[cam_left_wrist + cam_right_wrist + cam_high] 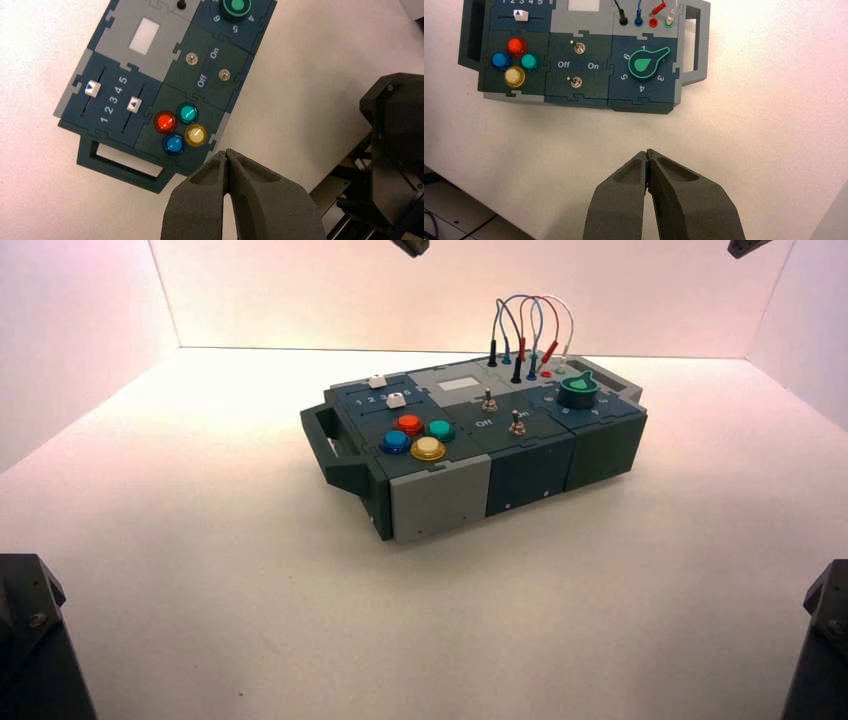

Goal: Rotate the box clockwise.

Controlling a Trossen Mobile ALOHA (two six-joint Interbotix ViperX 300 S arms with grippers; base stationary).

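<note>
White table; box sits angled; left gripper, right gripper pressed together, off box

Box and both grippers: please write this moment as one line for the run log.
box: on table, untouched | left gripper: shut, above button end | right gripper: shut, apart from box | rotation: not started

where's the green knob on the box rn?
In the high view the green knob sits at the right end of the box, just right of the two toggle switches and below the looped jumper wires.
</note>
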